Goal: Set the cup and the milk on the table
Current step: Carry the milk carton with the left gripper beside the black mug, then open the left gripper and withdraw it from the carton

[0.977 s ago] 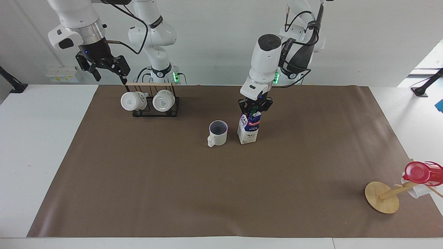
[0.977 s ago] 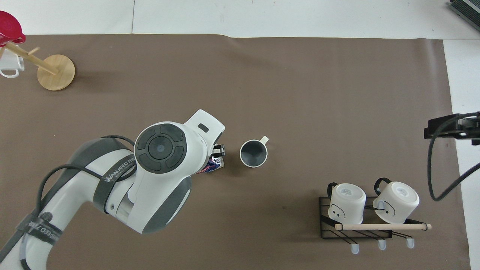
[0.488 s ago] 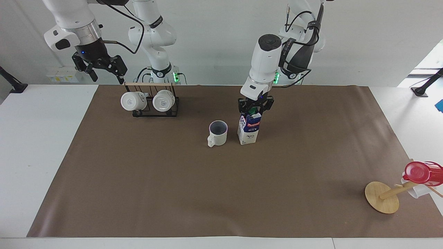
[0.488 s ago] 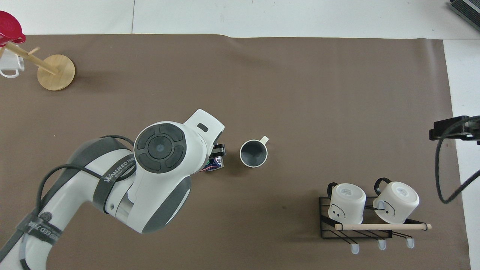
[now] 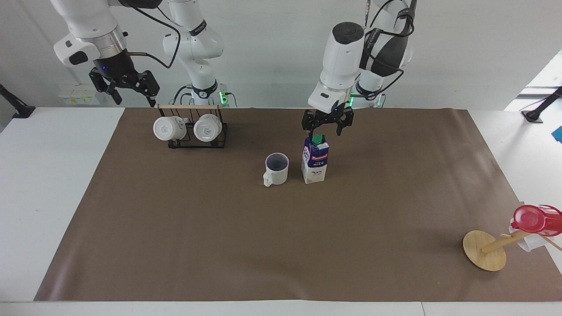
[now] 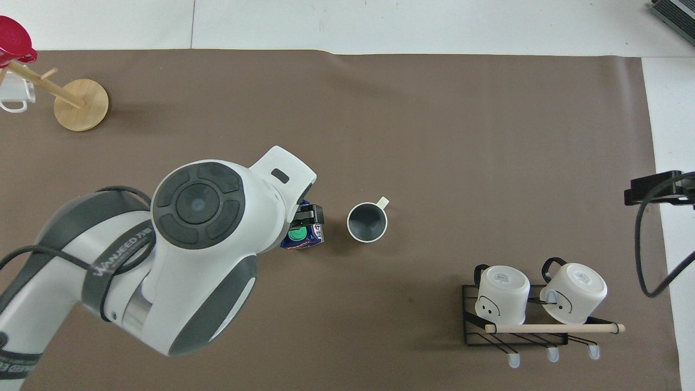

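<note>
I am seeing one milk (image 5: 315,159) standing upright on the table (image 5: 184,237), its green cap pointing up, white below and blue above. One cup (image 5: 276,169) is standing just beside it, mouth up. My left gripper (image 5: 327,128) is hanging spread over the cap. The right gripper (image 5: 127,90) is waiting, spread, off to the side of the rack (image 5: 193,127) with two white mugs (image 5: 169,128).

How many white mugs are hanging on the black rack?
2. Both white mugs hang side by side on the black rack, near the right arm's end. A separate cream cup stands beside the milk carton.
</note>
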Robot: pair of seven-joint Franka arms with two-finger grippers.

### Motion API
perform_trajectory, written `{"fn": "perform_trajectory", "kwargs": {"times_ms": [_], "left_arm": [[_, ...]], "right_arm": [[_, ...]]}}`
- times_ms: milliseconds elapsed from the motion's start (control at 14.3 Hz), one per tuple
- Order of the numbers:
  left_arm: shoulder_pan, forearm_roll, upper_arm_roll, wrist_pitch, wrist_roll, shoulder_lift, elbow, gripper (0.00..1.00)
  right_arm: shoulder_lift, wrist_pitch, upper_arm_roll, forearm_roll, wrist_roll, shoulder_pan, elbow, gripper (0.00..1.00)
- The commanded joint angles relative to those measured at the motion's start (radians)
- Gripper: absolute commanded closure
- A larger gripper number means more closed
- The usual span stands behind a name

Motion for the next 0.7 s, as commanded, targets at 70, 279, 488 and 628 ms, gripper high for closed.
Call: {"fn": "perform_trajectory", "kwargs": {"times_ms": [70,279,488,628], "left_arm": [[0.105,0.014,0.008,-0.106,0.174,-0.09,-0.001,0.0],[0.227,0.014,0.008,-0.179,0.332,-0.11,0.052,0.0],[0.354,0.012,0.008,-0.267,0.509,-0.107,0.14,0.0],[0.408,0.012,0.009,-0.294,0.583,-0.108,0.158,0.0]], "right_arm": [[-0.021,0.021,0.007,-0.004,0.004,-0.018,-0.025,0.0],[-0.019,0.019,0.009,0.01,0.032,-0.018,-0.022,0.0],[-0.018,0.019,0.009,0.012,0.032,-0.013,-0.017,0.0],[-0.018,0.019,0.009,0.012,0.032,-0.011,-0.017,0.0]]}}
